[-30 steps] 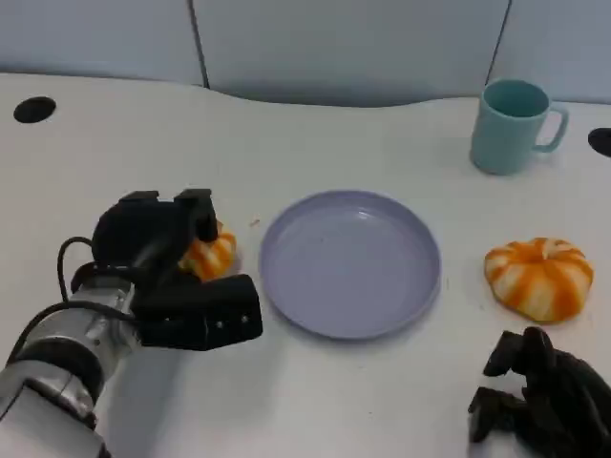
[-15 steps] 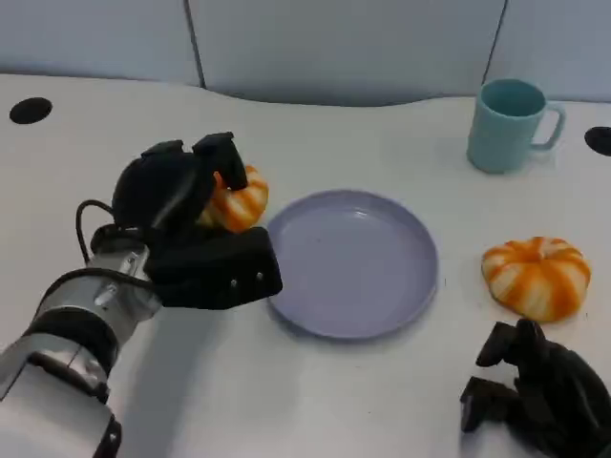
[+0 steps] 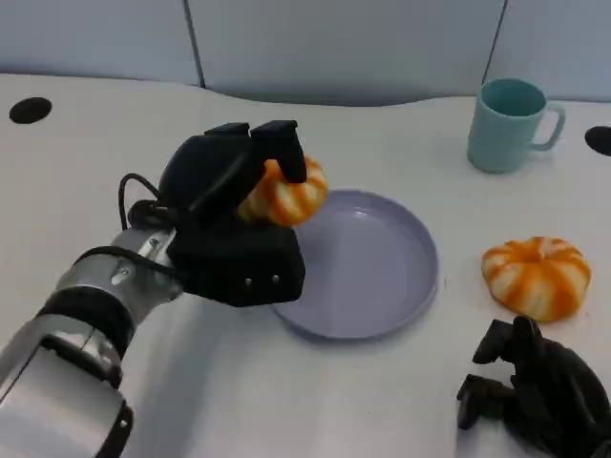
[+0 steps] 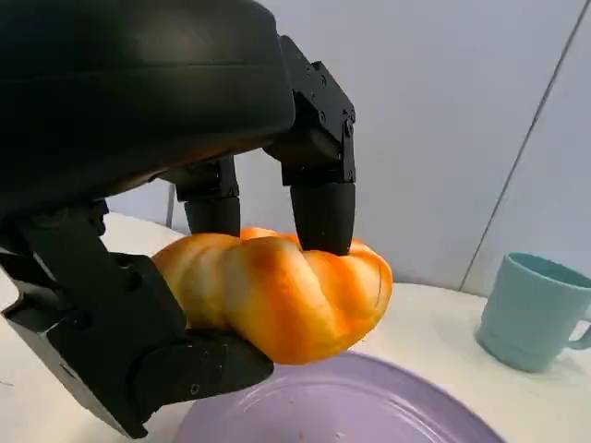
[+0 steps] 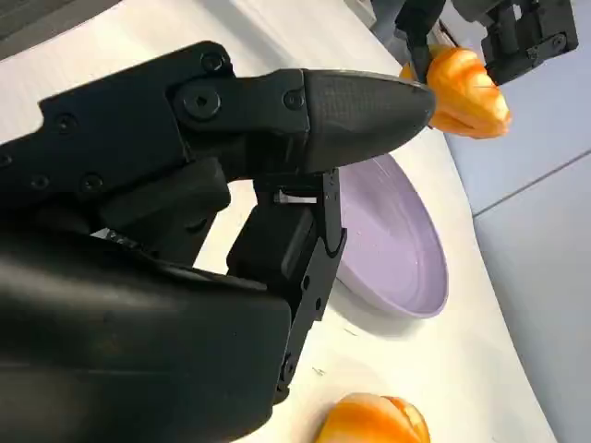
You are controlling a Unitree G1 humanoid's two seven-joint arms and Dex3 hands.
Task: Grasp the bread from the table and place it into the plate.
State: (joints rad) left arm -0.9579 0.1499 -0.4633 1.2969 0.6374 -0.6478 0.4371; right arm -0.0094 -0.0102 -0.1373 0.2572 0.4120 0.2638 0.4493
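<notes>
The bread (image 3: 284, 197) is a round, puffy bun with orange and cream stripes, and its skin looks smooth and shiny. The left hand (image 3: 229, 215) holds it up in the air, just over the left edge of the plate (image 3: 382, 277). Black fingers (image 4: 323, 208) press down on the top of the bun while a thick black part sits under it, so the bun is squeezed between them. The plate is round, pale purple and shallow, with a smooth raised rim, and it lies flat on the white worktop (image 3: 115, 162). A second striped bun (image 3: 537, 276), shaped like a little pumpkin, lies on the worktop to the right of the plate, not touching it. A light teal mug (image 3: 508, 125) with a handle stands upright farther back on the right. The right hand (image 3: 530, 391) rests low near the front edge, its black fingers curled in with nothing in them. The left arm (image 3: 81, 324) is shiny silver with black bands.
</notes>
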